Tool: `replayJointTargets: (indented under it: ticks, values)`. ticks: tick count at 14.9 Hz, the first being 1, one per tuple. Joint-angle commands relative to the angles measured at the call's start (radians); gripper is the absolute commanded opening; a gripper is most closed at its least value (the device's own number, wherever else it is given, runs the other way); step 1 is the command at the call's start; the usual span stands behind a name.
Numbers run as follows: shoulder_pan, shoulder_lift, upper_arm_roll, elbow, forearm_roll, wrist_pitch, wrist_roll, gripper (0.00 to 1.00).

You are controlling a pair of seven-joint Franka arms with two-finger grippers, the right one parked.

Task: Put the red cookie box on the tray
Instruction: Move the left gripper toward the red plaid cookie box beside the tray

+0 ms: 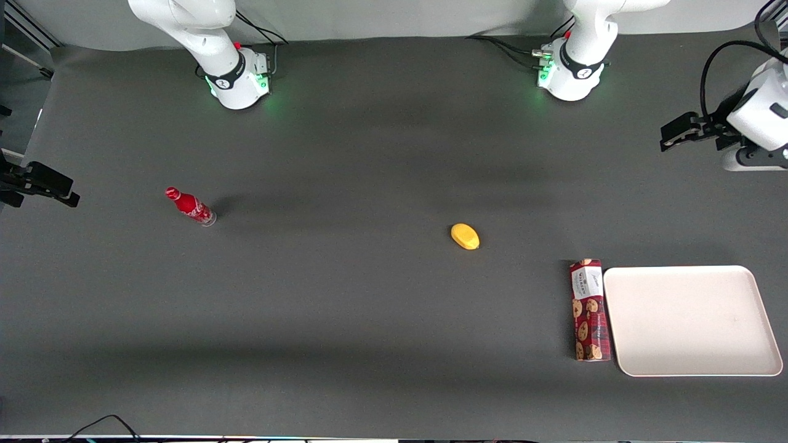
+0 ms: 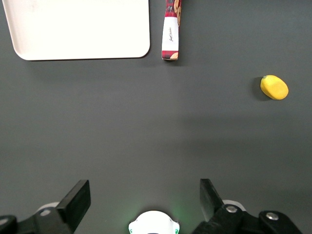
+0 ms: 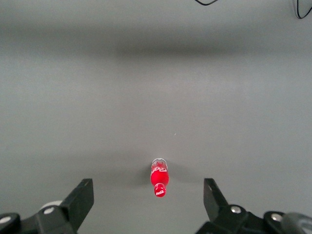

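The red cookie box (image 1: pixel 590 309) lies on the table at the lower right of the front view, just beside the tray (image 1: pixel 689 320), not on it. The left arm's gripper (image 1: pixel 668 136) hangs spread wide and empty at the upper right edge, well apart from both. A yellow lemon (image 1: pixel 465 236) sits near centre, a red soda bottle (image 1: pixel 190 206) at left.

The gripper (image 2: pixel 144 197), fingers spread, hangs above bare mat, apart from red cookie box (image 2: pixel 170 30) beside tray (image 2: pixel 78 29).

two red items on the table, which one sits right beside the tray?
The red cookie box, lying flat along the tray edge. The red soda bottle stands toward the parked arm's end. The tool is open, farther from the camera than the tray.
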Motion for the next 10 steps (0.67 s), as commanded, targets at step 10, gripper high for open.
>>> replayJointTargets:
  ticks: [10]
  values:
    - [-0.007, 0.139, 0.032, 0.142, -0.057, 0.116, 0.053, 1.0]
